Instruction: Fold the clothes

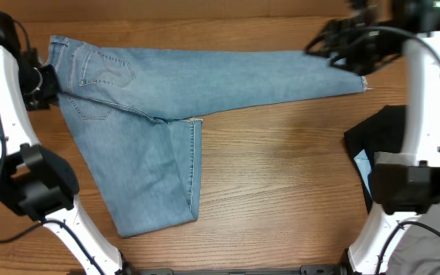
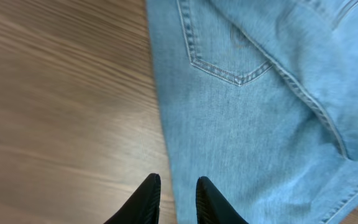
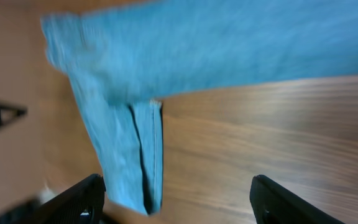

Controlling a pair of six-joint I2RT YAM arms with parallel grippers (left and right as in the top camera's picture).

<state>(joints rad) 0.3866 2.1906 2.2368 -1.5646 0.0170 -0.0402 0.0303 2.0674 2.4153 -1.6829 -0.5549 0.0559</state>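
Observation:
The light-blue jeans (image 1: 205, 76) lie flat on the wooden table. The waist is at the left, one leg stretches right to a frayed hem (image 1: 361, 84), and the other leg is folded down toward the front (image 1: 159, 206). My left gripper (image 1: 43, 82) moves well above the jeans' left edge. In the left wrist view its fingers (image 2: 148, 199) stand narrowly apart, with the edge of the jeans (image 2: 260, 124) running between them. My right gripper (image 1: 315, 46) hovers over the long leg near its hem, open wide (image 3: 176, 193) with only table and the jeans (image 3: 197, 50) beyond it.
A black garment (image 1: 380, 134) lies at the right edge of the table under the right arm. A grey garment (image 1: 438, 233) shows at the bottom right corner. Bare wood (image 1: 281, 176) fills the middle and front of the table.

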